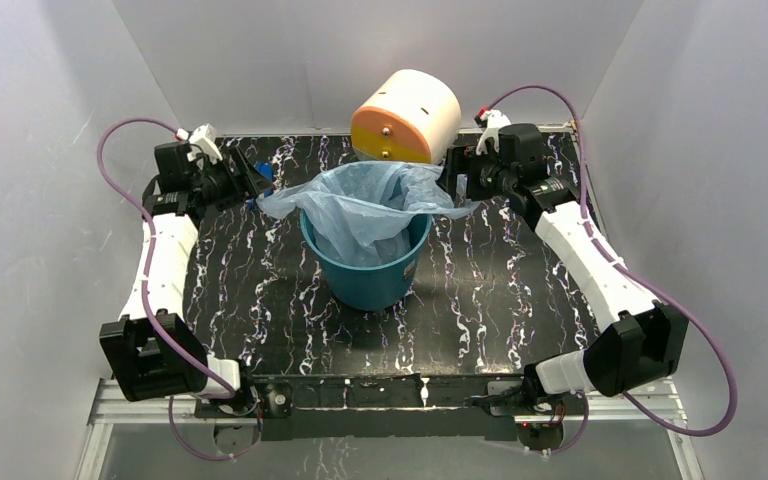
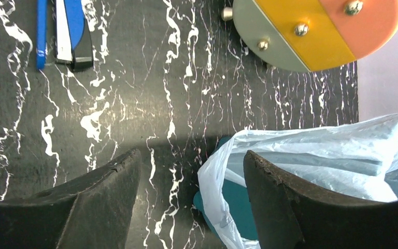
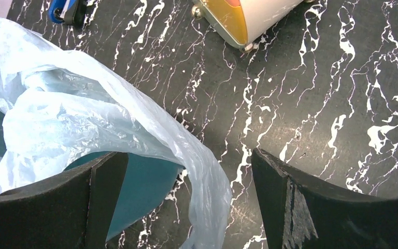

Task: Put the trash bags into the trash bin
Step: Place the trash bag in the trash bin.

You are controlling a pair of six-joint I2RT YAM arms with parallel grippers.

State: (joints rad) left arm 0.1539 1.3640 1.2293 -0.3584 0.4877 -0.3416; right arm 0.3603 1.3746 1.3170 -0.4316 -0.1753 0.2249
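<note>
The teal trash bin [image 1: 370,272] stands upright mid-table. The light-blue trash bag [image 1: 368,205] sits inside it, its mouth spread over the rim and flaring out left and right. My left gripper [image 1: 260,186] is open at the bag's left flap. In the left wrist view [image 2: 190,155] the bag's edge [image 2: 331,150] and bin rim [image 2: 233,205] lie between the open fingers. My right gripper [image 1: 457,178] is open at the right flap. In the right wrist view [image 3: 189,155] the bag [image 3: 83,114] hangs loose over the bin [image 3: 145,183] between the fingers.
A cream-and-orange drum [image 1: 407,117] lies on its side just behind the bin, also in the left wrist view [image 2: 316,28]. A blue-and-black object [image 2: 72,31] lies at the back left of the table. White walls enclose the black marbled tabletop [image 1: 520,290].
</note>
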